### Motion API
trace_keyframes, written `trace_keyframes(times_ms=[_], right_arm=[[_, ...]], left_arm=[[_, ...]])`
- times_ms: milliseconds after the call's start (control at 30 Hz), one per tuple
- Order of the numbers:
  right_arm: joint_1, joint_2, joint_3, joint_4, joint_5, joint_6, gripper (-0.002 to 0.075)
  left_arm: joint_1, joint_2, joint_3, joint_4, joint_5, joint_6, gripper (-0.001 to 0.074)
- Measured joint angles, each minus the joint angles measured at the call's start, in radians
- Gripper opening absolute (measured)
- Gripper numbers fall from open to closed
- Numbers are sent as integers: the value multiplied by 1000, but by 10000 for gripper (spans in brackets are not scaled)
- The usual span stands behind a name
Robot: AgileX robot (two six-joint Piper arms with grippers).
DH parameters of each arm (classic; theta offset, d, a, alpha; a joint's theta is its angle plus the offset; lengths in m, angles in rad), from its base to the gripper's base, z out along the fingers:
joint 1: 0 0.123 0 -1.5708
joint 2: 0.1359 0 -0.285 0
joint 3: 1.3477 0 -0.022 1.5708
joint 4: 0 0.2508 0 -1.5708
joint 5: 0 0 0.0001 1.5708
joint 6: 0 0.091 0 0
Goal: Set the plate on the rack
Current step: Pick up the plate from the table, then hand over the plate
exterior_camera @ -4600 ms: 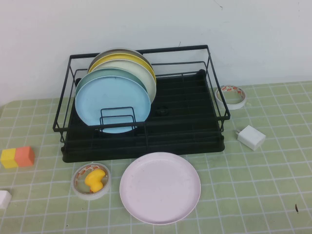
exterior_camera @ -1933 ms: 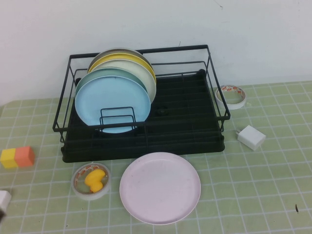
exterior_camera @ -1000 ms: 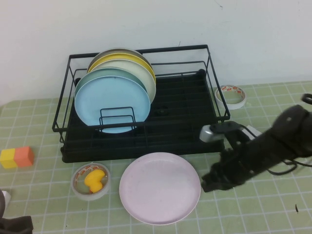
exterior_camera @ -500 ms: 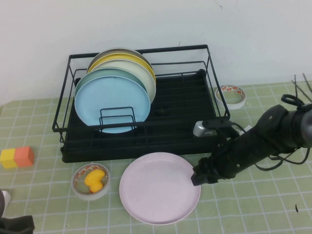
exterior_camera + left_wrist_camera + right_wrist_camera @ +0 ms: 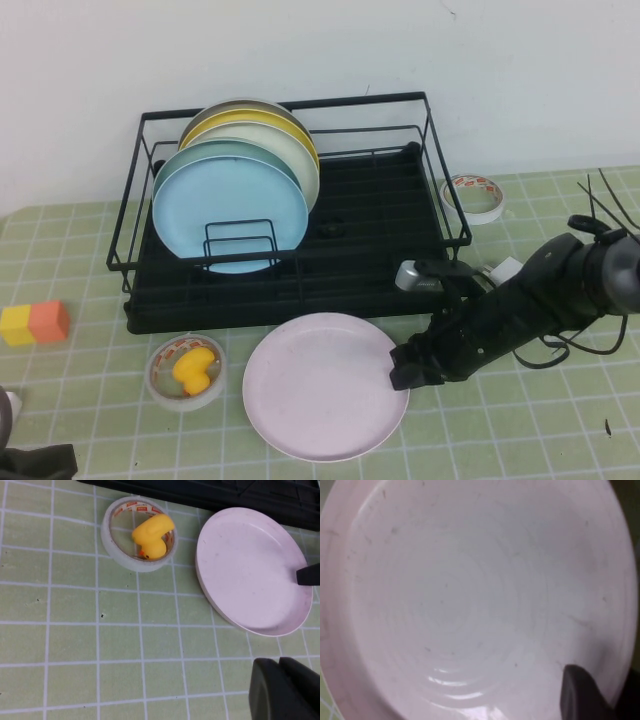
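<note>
right gripper (image 5: 402, 368) pinches the plate (image 5: 325, 398) rim; rack (image 5: 300, 290) just behind. Left gripper (image 5: 285, 690) parked, can't tell.

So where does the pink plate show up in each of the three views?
High view: the pink plate lies low and centre, in front of the rack, the right tool at its right rim.
Left wrist view: upper right.
Right wrist view: fills the picture.
Shared landmark: the right tool's dark tip on the rim.
</note>
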Motion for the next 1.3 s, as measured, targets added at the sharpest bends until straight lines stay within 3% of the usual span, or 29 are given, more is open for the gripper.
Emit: trace_keyframes(times_ms=[233, 367, 433, 633, 733, 933, 1033, 1167, 1300], right_arm=[[0, 5, -2, 37, 17, -7, 27], [1, -28, -2, 68, 72, -51, 13], [3, -73, 0, 81, 113, -84, 12], [75, -231, 2, 87, 158, -144, 11], [154, -305, 2, 94, 135, -174, 11], [278, -395, 2, 197, 98, -288, 10], [289, -418, 2, 235, 93, -345, 11], [284, -420, 5, 252, 98, -496, 13], [278, -418, 5, 265, 120, -600, 21]], left_arm=[[0, 0, 0, -23, 9, 9, -2], [0, 0, 23, -141, 8, 97, 27], [0, 2, 40, -204, 14, 155, 98], [0, 1, 56, -284, 1, 216, 421], [0, 2, 58, -288, -13, 219, 477], [0, 2, 58, -289, -48, 219, 433], [0, 2, 58, -297, -56, 219, 333], [0, 2, 58, -319, -45, 241, 135], [0, -2, 58, -330, -38, 306, 115]])
